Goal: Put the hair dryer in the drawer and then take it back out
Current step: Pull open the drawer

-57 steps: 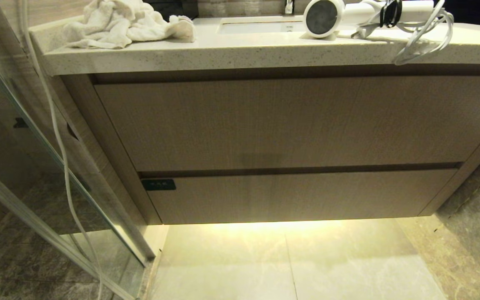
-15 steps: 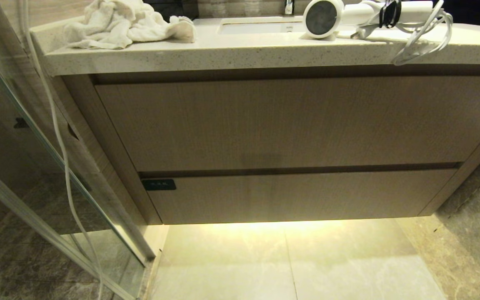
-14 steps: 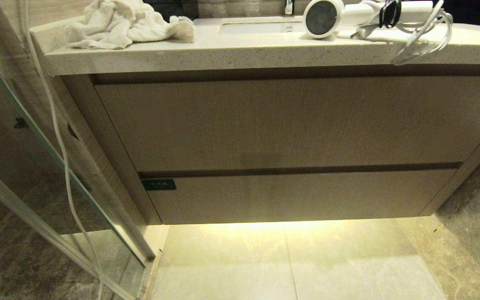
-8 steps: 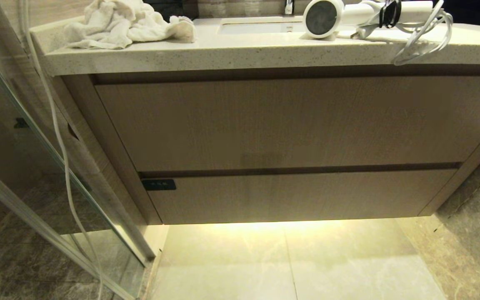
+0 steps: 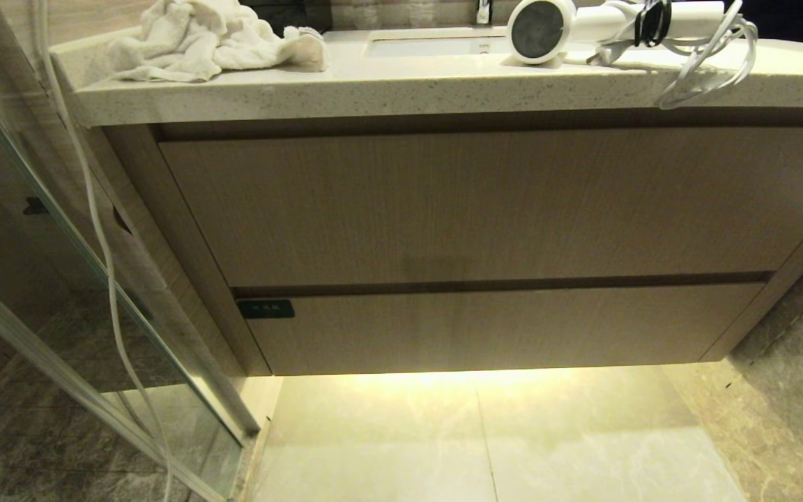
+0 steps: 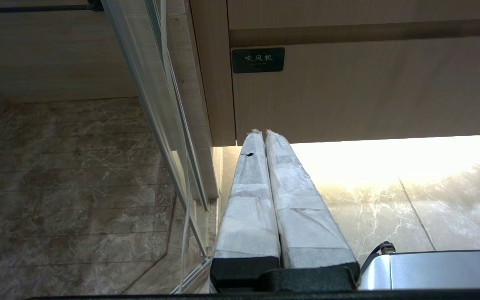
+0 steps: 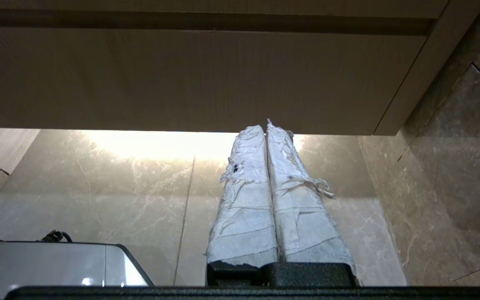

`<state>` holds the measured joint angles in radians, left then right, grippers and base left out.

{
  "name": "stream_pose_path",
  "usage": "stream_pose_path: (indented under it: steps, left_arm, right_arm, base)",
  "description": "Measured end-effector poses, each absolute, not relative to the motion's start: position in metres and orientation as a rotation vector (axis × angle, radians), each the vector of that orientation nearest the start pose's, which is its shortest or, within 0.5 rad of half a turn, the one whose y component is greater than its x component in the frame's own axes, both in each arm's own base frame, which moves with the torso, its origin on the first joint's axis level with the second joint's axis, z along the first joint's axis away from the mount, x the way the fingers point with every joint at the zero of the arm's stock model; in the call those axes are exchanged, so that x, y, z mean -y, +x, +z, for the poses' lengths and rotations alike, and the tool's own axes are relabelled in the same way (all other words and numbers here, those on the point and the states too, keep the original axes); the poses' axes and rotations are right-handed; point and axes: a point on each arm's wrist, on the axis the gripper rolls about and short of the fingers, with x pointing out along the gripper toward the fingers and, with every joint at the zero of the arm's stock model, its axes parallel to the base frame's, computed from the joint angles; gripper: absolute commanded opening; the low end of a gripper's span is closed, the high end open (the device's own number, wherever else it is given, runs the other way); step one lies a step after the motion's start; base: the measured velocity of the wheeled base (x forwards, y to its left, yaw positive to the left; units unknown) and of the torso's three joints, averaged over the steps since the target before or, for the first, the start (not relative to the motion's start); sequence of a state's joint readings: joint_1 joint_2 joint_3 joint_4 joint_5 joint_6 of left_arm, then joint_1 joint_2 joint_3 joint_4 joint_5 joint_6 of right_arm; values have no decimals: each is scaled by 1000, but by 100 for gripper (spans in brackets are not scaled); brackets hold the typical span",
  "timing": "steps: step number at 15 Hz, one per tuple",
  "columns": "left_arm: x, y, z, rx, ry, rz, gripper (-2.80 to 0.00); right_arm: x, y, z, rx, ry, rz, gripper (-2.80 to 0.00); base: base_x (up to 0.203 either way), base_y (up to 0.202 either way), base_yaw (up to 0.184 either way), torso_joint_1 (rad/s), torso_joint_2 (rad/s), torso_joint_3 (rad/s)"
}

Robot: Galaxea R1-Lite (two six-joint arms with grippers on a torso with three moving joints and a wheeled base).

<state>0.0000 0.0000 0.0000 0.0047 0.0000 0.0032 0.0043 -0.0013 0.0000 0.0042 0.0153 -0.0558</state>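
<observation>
1. Head view: the hair dryer [image 5: 569, 28] lies on the counter [image 5: 373, 90] to the right of the sink [image 5: 429, 45], dark round end facing out, its handle pointing right with the cord [image 5: 708, 63] strapped to it and a loop hanging over the counter's edge. A crumpled towel [image 5: 199, 38] sits at the counter's left end. Below, the tall upper front [image 5: 499, 202] is shut, and so is the drawer [image 5: 499, 328] under it, the shallow one with the small black label [image 5: 265, 308] at its left end. Neither arm shows here. By my reading nothing of the job is done yet: the drawer needs opening, the dryer needs to go in, then come back out

2. Left wrist view: the left gripper [image 6: 264, 134] sits low, just in front of the drawer's bottom left corner, under the label [image 6: 258, 60]. Its two wrapped fingers [image 6: 248, 187] press flat together with nothing between them. A glass panel [image 6: 156, 104] stands close beside it, over the marble floor [image 6: 77, 175]

3. Right wrist view: the right gripper [image 7: 265, 127] waits low too, pointing at the drawer's [image 7: 190, 79] lower edge towards its right end. Jaws closed tight, holding nothing. Both grippers are well apart from the dryer up on the counter, so every step is still to come
</observation>
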Motion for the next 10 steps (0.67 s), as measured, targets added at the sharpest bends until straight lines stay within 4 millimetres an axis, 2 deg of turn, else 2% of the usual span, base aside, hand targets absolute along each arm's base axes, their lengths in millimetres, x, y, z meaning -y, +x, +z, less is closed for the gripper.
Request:
stream_pose_path:
  steps: [10]
  left_arm:
    - [0, -23, 75, -4, 4, 0, -280]
  right_arm:
    - [0, -23, 75, -2, -56, 19, -280]
  base:
    - [0, 0, 0, 0, 0, 0]
